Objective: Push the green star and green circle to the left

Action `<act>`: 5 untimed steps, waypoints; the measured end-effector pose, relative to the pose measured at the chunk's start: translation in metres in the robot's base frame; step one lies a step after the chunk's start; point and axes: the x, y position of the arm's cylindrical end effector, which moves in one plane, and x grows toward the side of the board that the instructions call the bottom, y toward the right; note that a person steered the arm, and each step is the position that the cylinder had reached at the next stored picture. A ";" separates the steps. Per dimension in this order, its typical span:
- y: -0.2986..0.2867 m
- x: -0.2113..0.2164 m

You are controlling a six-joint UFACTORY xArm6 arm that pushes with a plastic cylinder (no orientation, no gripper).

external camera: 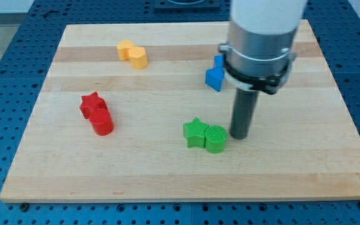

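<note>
The green star point(195, 132) and the green circle point(215, 139) sit side by side and touching, a little right of the board's middle, towards the view's bottom. The star is on the left, the circle on the right. My tip point(239, 135) stands on the board just to the right of the green circle, very close to it or touching it. The rod rises from there to the arm's grey and white body at the view's top.
A red star point(91, 104) and a red cylinder point(102, 122) touch at the left. Two yellow blocks point(133, 53) lie together at the top left. A blue block point(215, 74) sits at the top, partly hidden by the arm. The wooden board point(74, 175) lies on a blue perforated table.
</note>
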 end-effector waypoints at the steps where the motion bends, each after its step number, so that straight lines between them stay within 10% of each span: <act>1: 0.015 0.010; 5: -0.085 0.013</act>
